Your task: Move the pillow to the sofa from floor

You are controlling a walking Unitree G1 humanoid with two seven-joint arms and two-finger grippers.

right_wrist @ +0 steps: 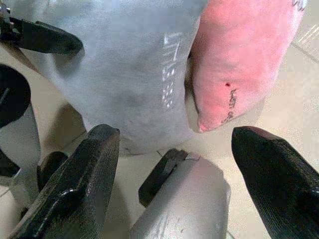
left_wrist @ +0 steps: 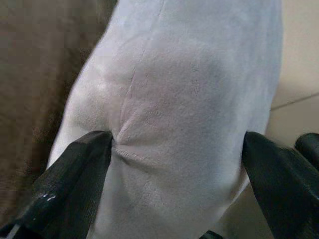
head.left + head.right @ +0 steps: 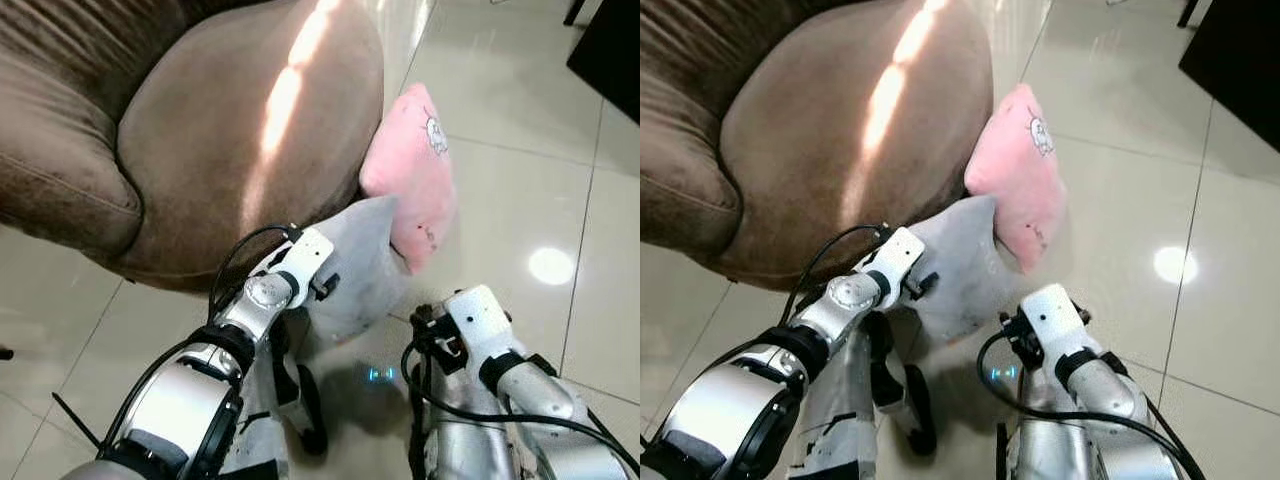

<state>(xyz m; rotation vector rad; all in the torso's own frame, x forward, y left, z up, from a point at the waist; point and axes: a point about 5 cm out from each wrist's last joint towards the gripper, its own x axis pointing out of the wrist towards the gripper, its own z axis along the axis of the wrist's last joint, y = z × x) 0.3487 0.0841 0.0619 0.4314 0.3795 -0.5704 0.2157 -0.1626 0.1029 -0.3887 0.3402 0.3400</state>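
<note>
Silver arms fill the low part of the head view, the left arm at 7 o'clock and the right arm at 5 o'clock. Between them, near the middle, the grey pillow (image 3: 358, 268) stands on the tiled floor (image 3: 520, 190), leaning against the front of the brown sofa (image 3: 200, 140). The left gripper (image 2: 179, 149) is at this pillow: in the left wrist view its two black fingers (image 2: 75, 174) are spread wide, one on each side of the grey fabric, and the near finger presses a small fold into it. Whether the far finger touches the fabric, I cannot tell. The pillow is not lifted; its lower edge is on the floor.

The right gripper (image 1: 174, 164) hangs just below the grey pillow, at about 5 o'clock from it. Its fingers are wide open and hold nothing.

A pink pillow (image 3: 412, 170) with a small white drawing near its top stands at 1 o'clock from the grey one, touching it and leaning on the sofa's rounded seat. A stripe of sunlight crosses the seat cushion at 12 o'clock. The sofa's armrest is at 9 o'clock. A round bright reflection lies on the floor at 3 o'clock, and a dark piece of furniture (image 3: 610, 45) sits in the corner at 2 o'clock.
</note>
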